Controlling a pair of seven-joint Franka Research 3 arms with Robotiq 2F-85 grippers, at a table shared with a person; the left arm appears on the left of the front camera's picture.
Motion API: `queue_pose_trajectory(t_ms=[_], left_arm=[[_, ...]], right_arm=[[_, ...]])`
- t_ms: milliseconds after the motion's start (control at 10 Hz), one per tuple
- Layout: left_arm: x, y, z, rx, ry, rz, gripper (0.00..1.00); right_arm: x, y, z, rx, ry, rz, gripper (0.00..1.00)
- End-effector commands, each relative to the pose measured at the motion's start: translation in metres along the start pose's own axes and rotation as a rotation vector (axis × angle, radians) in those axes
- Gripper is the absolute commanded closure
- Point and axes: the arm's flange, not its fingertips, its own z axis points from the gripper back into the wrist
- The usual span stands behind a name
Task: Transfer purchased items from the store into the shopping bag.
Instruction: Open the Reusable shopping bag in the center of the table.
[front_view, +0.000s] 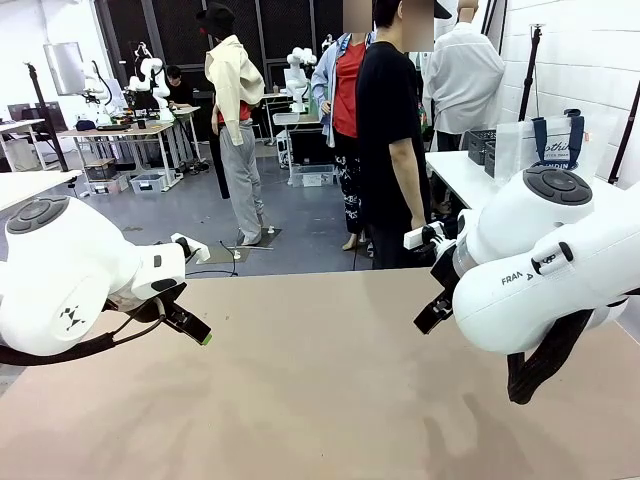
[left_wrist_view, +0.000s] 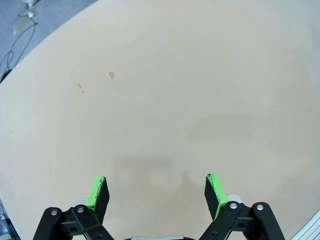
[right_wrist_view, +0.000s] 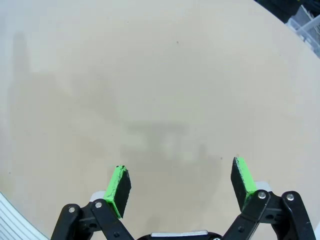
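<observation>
My left gripper (front_view: 196, 331) hangs open over the left side of the brown table (front_view: 320, 390); in the left wrist view its green pads (left_wrist_view: 98, 192) stand wide apart with bare tabletop between them. At the right side my right gripper (front_view: 432, 313) is open as well, its pads (right_wrist_view: 120, 185) spread over bare tabletop. The shopping bag (front_view: 556, 150), translucent with navy handles, stands on a white side table at the far right. Beside it sits the store (front_view: 481, 144), a dark grey basket. The purchased items are out of view.
A person in black (front_view: 390, 150) stands at the table's far edge, right of centre, with a mannequin close behind. The white side table (front_view: 462, 178) lies beyond the right arm. Grey floor and other workbenches fill the background.
</observation>
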Motion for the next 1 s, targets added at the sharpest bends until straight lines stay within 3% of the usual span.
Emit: queue_pose_trajectory(t_ms=[0,900], left_arm=[[-0.0004,0.0015,0.0001,0.000,0.000,0.004,0.00],[-0.0004,0.0015,0.0001,0.000,0.000,0.004,0.00]], right_arm=[[0.0000,-0.0001,0.0000,0.000,0.000,0.000,0.00],[0.0000,-0.0001,0.0000,0.000,0.000,0.000,0.00]])
